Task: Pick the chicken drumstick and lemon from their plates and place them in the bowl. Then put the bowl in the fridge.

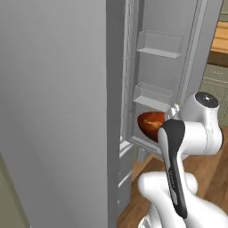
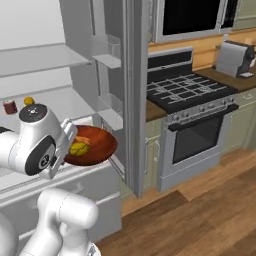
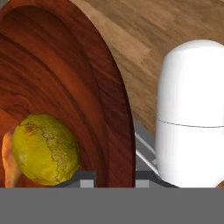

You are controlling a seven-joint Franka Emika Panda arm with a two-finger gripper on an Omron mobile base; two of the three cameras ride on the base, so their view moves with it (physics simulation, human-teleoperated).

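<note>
— Where was the bowl at that moment?

— Held up off any surface at the open fridge; in the right base view it hung just in front of the white interior, level with the lower shelf, beside the edge of the open door; in the left base view its reddish-brown side showed below the door's lower bin, partly behind the arm's white wrist.

— And what lay inside?

— The lemon, yellow-green and mottled, sat low in the orange-toned hollow; the chicken drumstick was pressed against it, only an orange-brown sliver visible at the edge of the hand view; from the right base view both appeared as a small yellow and orange patch near the wrist side of the bowl.

— How did the jaws stand?

— The gripper straddled the bowl's rim; one fingertip showed inside the wall and one outside, so the jaws seemed pinched on the rim, though the tips were mostly cut off at the bottom of the view.

— Anything else nearby?

— A small dark-red jar and a small yellow item stood on a fridge shelf; a stove stood to the right, over a wooden floor.
</note>
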